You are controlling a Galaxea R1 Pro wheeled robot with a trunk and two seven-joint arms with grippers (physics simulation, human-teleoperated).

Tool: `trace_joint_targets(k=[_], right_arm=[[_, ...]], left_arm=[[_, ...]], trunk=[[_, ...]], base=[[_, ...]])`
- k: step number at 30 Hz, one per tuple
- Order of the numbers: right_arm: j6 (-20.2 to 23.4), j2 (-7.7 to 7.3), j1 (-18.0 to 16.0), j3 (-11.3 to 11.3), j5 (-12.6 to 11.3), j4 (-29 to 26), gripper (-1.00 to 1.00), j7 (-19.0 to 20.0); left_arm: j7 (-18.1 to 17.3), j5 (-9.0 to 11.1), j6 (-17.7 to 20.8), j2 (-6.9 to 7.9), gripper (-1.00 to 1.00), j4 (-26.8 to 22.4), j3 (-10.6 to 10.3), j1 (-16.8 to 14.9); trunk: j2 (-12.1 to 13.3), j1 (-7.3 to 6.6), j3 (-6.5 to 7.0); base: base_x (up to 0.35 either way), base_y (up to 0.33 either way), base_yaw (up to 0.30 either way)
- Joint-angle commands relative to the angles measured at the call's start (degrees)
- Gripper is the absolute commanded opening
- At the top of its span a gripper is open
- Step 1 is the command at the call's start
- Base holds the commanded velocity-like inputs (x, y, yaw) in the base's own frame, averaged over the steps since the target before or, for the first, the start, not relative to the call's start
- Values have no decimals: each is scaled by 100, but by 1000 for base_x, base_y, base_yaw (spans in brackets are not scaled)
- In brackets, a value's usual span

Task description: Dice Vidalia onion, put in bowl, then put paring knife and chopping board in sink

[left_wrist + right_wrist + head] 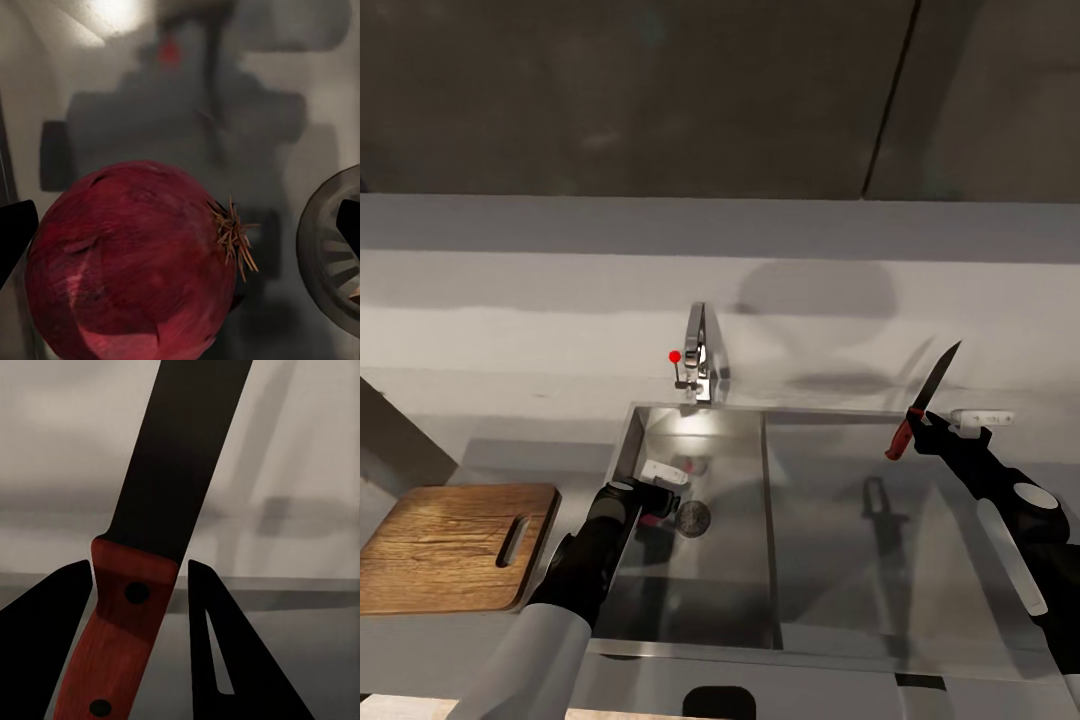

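countertop (480,640), steel sink (705,590) inset

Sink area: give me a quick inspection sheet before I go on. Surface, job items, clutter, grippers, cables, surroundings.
Surface: grey metal countertop around the sink, with shadows on it.
Job's things: dark red onion low in the sink beside the round drain; knife in the air over the drainboard, blade pointing up; chopping board flat on the counter left of the sink.
Clutter: nothing seen.
Grippers: left gripper down in the basin, fingers either side of the onion, open; right gripper shut on the knife handle.
Cables: nothing seen.
Surroundings: tap with a red knob behind the basin, light wall, dark panels above.
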Motion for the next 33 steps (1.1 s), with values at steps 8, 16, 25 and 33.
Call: trace_joint_targets(k=[8,16,25,33], right_arm=[[33,-1,-4,-6,-32,-7,-100,10],[33,-1,-4,-6,-32,-7,-100,10],[33,-1,-4,-6,-32,-7,-100,10],[33,-1,-4,-6,-32,-7,-100,10]], left_arm=[[-45,-59,28,-2,100,-8,2,-4],[-45,-59,37,-2,100,-7,2,-4],[-43,-59,47,-2,100,-7,2,-4],[-41,-61,50,-2,100,-7,2,-4]], trunk=[[-11,3,-12],[-11,3,-12],[-11,3,-12],[-11,3,-12]], base=[[0,0,0],[0,0,0],[0,0,0],[0,0,0]])
